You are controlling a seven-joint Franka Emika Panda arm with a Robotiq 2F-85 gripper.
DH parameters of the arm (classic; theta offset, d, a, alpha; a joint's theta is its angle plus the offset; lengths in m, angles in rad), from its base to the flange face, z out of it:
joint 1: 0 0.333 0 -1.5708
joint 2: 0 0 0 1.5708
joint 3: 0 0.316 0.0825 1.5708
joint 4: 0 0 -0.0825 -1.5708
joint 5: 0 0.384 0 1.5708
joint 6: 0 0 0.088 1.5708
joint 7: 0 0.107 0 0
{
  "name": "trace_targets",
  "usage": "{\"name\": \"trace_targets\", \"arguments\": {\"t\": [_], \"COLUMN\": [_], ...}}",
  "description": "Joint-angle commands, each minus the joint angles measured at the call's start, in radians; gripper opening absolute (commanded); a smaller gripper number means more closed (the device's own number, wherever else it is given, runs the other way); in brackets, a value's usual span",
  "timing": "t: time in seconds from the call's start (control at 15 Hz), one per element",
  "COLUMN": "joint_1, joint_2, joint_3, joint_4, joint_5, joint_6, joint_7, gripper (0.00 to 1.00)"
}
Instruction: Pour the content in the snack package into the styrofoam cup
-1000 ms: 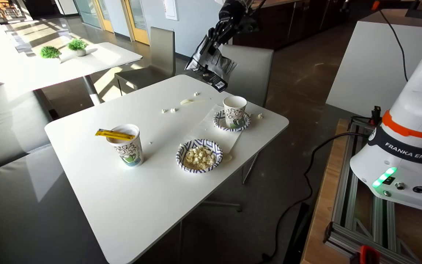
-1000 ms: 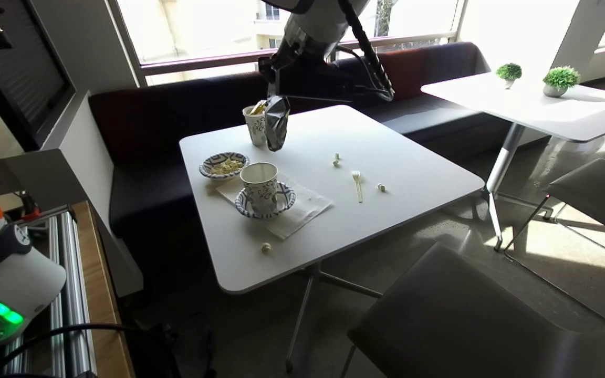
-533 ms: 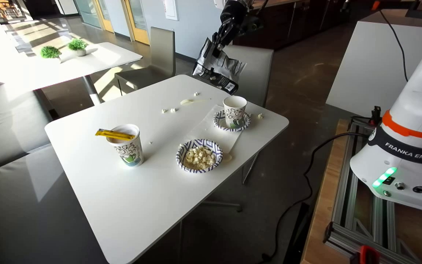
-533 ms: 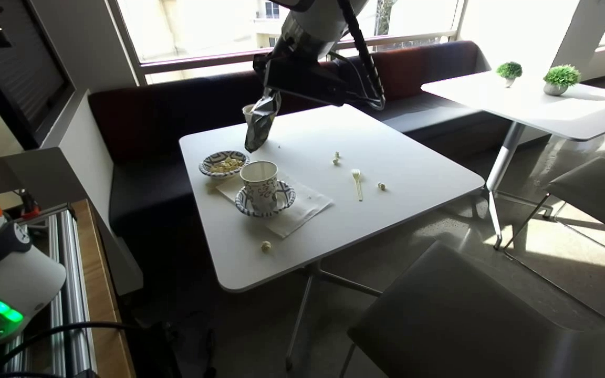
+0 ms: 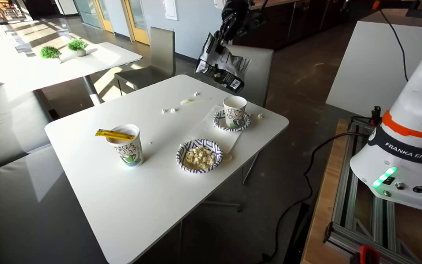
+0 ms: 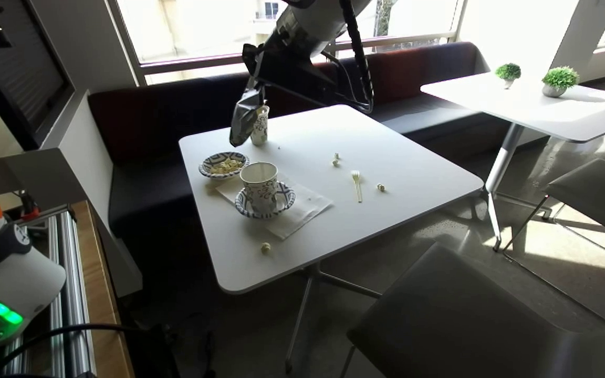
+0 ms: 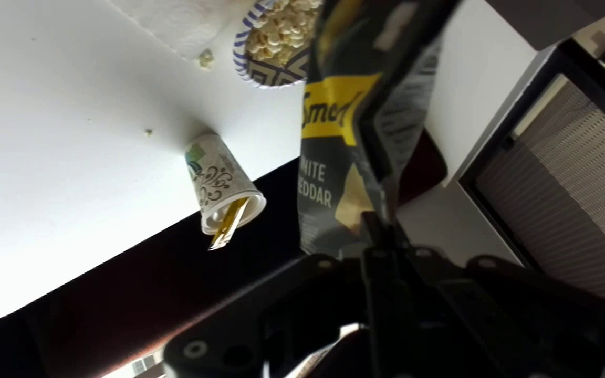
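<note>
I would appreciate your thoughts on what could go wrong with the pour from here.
The fingers pinch the thin snack package, so it might slip or crumple shut. The target cup stands unheld in its patterned bowl and could tip if bumped. Some may spill: loose popcorn lies on the table.

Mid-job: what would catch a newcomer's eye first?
The crinkly black-and-yellow foil snack package, held up in the black gripper. Then, on the white table, the round blue-and-white paper bowl of pale popcorn and the white swirl-printed styrofoam cup standing in a similar bowl.
</note>
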Motion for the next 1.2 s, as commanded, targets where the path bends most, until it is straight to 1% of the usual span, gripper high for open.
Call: {"name": "trace_targets", "arguments": {"t": [0.0, 0.07, 0.13, 0.2, 0.27, 0.33, 0.4, 0.47, 0.53, 0.6, 0.67, 0.73, 0.8, 0.87, 1.0, 1.13], "joint_1": [-0.023, 0.012, -0.026, 0.001, -0.030, -0.008, -0.015, -0.007, 0.008, -0.019, 0.009, -0.009, 0.002, -0.001, 0.002, -0.004], "joint_2": [0.045, 0.006, 0.050, 0.027, 0.065, 0.042, 0.058, 0.048, 0.053, 0.066, 0.048, 0.047, 0.036, 0.035, 0.029, 0.041], "joint_3": [-0.003, 0.000, -0.001, 0.001, 0.000, 0.001, 0.002, 0.002, 0.004, 0.005, 0.008, 0.010, 0.013, 0.013, 0.015, 0.014], "joint_4": [0.058, -0.008, 0.056, 0.009, 0.068, 0.020, 0.040, 0.018, 0.014, 0.041, 0.007, 0.018, 0.008, 0.012, 0.011, 0.025], "joint_5": [0.002, -0.039, 0.022, -0.006, 0.031, 0.020, 0.028, 0.025, -0.021, 0.028, -0.015, 0.033, 0.021, 0.022, 0.007, 0.012], "joint_6": [-0.146, 0.149, -0.100, 0.111, -0.117, 0.040, -0.027, 0.031, 0.149, -0.026, 0.193, 0.086, 0.175, 0.157, 0.183, 0.156], "joint_7": [0.035, -0.061, -0.007, -0.062, 0.006, -0.025, -0.001, -0.009, -0.094, 0.008, -0.111, -0.058, -0.103, -0.092, -0.105, -0.087], "gripper": [0.00, 0.00, 0.00, 0.00, 0.00, 0.00, 0.00, 0.00, 0.00, 0.00, 0.00, 0.00, 0.00, 0.00, 0.00, 0.01]}}
